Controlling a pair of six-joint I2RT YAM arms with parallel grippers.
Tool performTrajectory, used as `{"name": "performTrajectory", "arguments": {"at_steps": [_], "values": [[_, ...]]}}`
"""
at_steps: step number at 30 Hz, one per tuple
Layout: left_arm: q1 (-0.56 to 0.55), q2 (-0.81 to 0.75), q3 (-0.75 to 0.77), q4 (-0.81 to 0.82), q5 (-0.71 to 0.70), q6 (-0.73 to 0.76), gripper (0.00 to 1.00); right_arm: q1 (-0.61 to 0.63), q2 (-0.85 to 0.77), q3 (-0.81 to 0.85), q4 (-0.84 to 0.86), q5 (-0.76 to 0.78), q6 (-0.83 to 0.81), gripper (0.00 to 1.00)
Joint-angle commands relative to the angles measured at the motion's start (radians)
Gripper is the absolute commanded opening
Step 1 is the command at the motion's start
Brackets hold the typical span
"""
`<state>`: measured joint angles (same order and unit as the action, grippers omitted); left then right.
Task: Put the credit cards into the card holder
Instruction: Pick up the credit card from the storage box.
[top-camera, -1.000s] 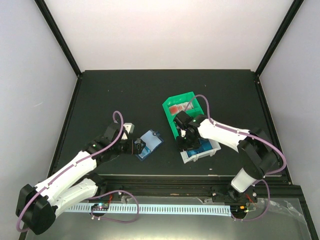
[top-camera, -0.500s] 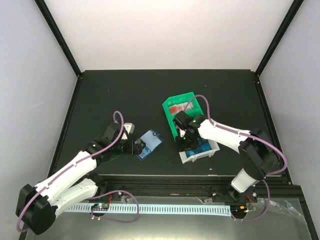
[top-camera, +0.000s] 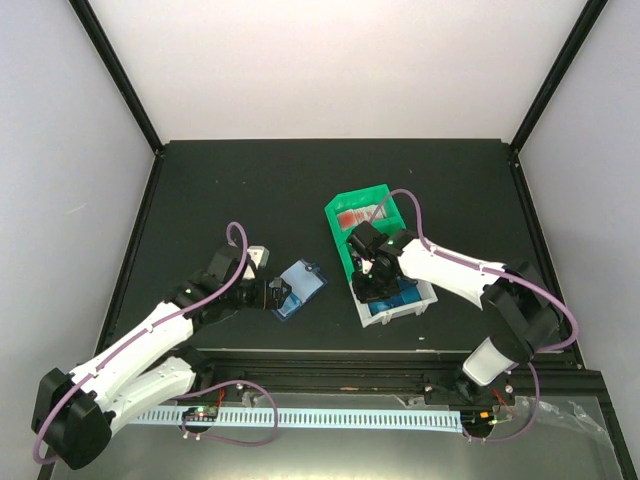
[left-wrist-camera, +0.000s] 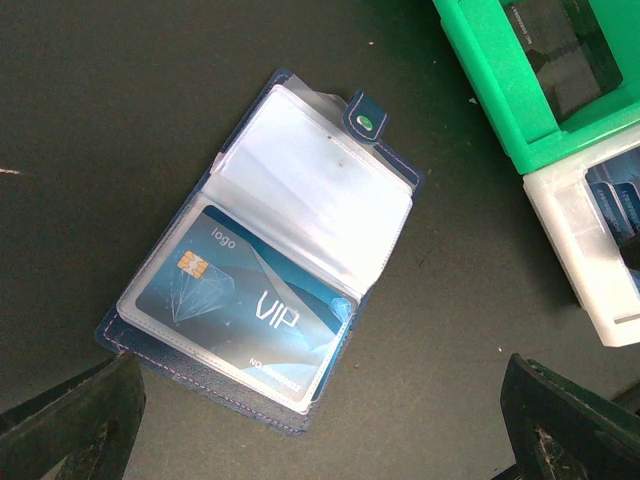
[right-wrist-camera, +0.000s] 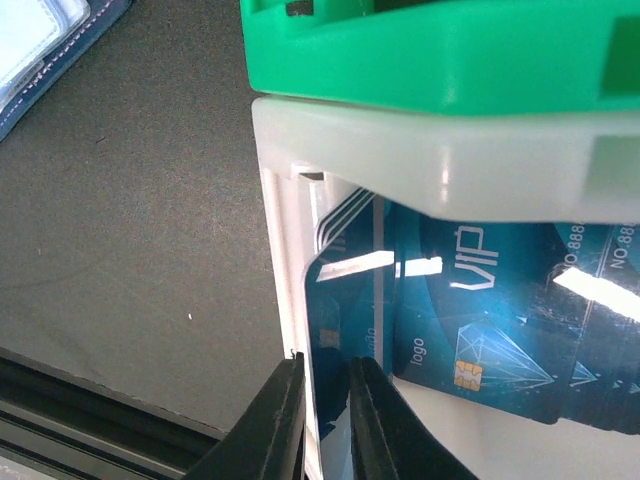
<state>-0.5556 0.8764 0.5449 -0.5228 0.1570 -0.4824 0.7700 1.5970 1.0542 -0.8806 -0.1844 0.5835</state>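
My left gripper (left-wrist-camera: 320, 430) is spread wide, the card holder (left-wrist-camera: 300, 190) lying open just ahead between its fingers with one of the credit cards (left-wrist-camera: 240, 305) sleeved inside; my right gripper (right-wrist-camera: 325, 415) is nearly pinched at the white bin (right-wrist-camera: 420, 170) wall beside more cards, and I cannot tell if it grips

Matte black table (top-camera: 250, 180) inside a pale enclosure.
White walls (top-camera: 330, 60) meet black corner posts (top-camera: 120, 75); light looks even, perhaps from overhead.
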Motion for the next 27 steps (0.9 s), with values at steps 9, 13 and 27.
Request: {"name": "performTrajectory", "arguments": {"at_steps": [9,13,27], "values": [[0.006,-0.009,0.000,0.015,-0.007,0.011,0.99,0.008,-0.064,0.019,-0.022,-0.006,0.016,0.12],[0.007,-0.008,0.000,0.016,-0.004,0.011,0.99,0.008,-0.071,0.018,-0.024,-0.007,0.020,0.08],[0.007,-0.026,0.023,0.021,0.029,0.014,0.99,0.007,-0.167,0.161,-0.254,0.208,-0.034,0.01]]}}
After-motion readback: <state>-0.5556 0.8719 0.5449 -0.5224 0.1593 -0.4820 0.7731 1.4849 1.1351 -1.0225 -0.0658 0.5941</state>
